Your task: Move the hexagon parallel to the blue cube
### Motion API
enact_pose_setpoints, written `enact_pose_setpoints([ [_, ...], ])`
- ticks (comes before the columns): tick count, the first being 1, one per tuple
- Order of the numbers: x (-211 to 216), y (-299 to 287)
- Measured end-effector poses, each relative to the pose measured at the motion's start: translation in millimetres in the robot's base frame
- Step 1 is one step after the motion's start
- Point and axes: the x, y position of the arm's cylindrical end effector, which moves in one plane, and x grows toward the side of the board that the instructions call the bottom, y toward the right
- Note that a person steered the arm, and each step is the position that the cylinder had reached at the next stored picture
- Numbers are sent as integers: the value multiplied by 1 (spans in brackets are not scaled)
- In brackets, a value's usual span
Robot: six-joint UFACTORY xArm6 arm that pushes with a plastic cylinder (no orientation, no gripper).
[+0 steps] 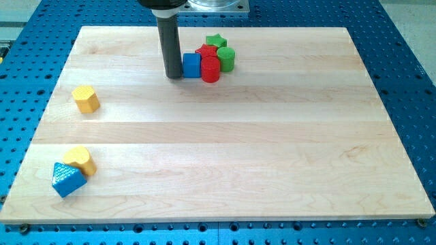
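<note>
Tip (174, 75) down beside the blue cube (191, 65), at the top of the wooden worktop (225, 150).
No pincer fitted, only a bare rod, holding nothing. Touching a cluster: red cylinder (210, 69), red block (205, 52), green cylinder (226, 59), green star (216, 42). Yellow hexagon (86, 99) well apart at left; yellow block (80, 159) against blue triangle (67, 180) lower left.

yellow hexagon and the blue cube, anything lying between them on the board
Nothing but my tip, which stands just left of the blue cube; from there to the yellow hexagon the camera view shows bare wood.
</note>
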Motion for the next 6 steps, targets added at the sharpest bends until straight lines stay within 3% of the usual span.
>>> enact_pose_setpoints([
  [2,86,-24],
  [3,100,-87],
  [4,102,-154],
  [5,100,-173],
  [6,62,-135],
])
